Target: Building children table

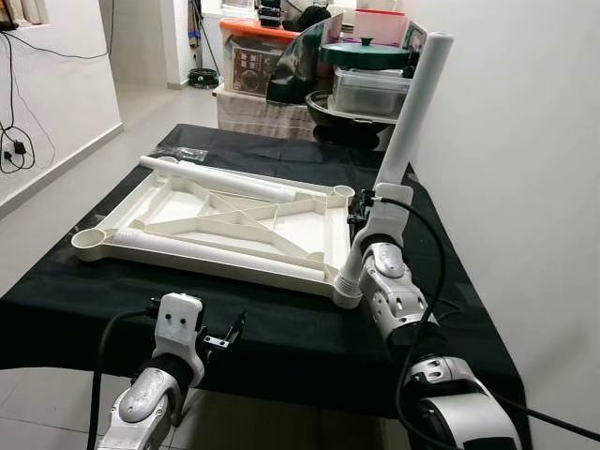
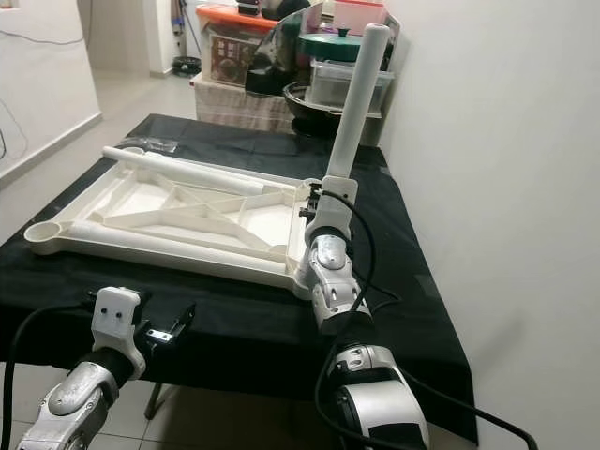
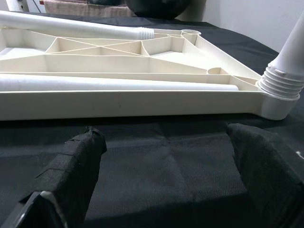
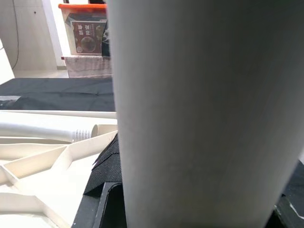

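The cream table top (image 1: 309, 225) lies upside down on a black-clothed table (image 1: 281, 328). Two loose white legs rest on it, one along the back (image 1: 220, 178) and one along the front (image 1: 216, 255). A third leg (image 1: 412, 112) stands tilted in the near right corner socket (image 3: 278, 97). My right gripper (image 1: 361, 211) is shut on this leg low down, and its black pad (image 4: 107, 175) presses the tube (image 4: 199, 114). My left gripper (image 1: 225, 336) hovers open over the cloth just before the top's front rim, with its fingers (image 3: 78, 166) wide apart.
Stacked containers and a dark bowl (image 1: 366, 89) crowd the far end, beside an orange-lidded box (image 1: 253, 56). A white wall runs close along the right. A small clear bag (image 1: 183, 152) lies on the cloth behind the top. Cables (image 1: 14, 141) hang at the left wall.
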Controlling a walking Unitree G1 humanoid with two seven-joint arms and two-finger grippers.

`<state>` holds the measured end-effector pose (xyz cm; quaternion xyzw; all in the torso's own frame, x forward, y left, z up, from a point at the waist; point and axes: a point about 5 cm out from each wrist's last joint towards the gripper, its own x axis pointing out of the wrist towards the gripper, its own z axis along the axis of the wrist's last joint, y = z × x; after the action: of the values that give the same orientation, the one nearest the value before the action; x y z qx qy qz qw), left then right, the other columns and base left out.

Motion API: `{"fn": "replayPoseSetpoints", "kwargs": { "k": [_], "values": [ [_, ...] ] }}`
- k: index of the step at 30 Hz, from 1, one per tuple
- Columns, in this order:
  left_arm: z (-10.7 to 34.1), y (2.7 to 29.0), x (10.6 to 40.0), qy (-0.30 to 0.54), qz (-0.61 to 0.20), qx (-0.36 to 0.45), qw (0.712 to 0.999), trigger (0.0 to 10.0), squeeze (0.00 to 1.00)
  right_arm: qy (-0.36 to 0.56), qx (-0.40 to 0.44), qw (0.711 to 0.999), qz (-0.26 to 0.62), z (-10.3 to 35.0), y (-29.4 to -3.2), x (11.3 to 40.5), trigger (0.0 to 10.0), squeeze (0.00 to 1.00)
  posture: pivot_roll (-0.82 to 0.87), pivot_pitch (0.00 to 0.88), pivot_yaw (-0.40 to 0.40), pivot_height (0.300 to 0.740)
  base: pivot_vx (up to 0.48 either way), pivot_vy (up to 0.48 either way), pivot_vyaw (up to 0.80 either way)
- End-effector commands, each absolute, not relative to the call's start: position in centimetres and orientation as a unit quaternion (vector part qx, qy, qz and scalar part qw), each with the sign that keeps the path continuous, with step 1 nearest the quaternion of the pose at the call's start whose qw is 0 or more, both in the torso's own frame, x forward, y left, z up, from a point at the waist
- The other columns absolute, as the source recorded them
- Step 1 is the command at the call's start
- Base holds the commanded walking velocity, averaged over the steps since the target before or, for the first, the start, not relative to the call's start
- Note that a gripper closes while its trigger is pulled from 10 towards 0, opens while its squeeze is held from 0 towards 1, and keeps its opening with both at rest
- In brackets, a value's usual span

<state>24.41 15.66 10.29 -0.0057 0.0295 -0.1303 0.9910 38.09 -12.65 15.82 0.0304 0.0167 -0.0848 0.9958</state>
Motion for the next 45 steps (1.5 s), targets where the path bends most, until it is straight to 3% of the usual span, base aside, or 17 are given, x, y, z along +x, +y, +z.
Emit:
{"fn": "replayPoseSetpoints", "kwargs": {
  "k": [1,45],
  "values": [
    [9.9,15.5,24.5,0.036,-0.133,-0.003,0.990,10.0,0.00,0.115,-0.004,0.988,-0.102,11.1,-13.6,36.6,10.0,0.00,0.03,0.000,-0.088,0.740,0.000,0.000,0.00],
    [9.7,15.3,24.8,0.037,-0.142,0.005,0.989,10.0,0.00,0.050,0.023,0.996,-0.072,16.4,-13.2,35.8,10.0,0.00,0.02,0.000,-0.081,0.740,0.000,0.000,0.00]
  ]
}}
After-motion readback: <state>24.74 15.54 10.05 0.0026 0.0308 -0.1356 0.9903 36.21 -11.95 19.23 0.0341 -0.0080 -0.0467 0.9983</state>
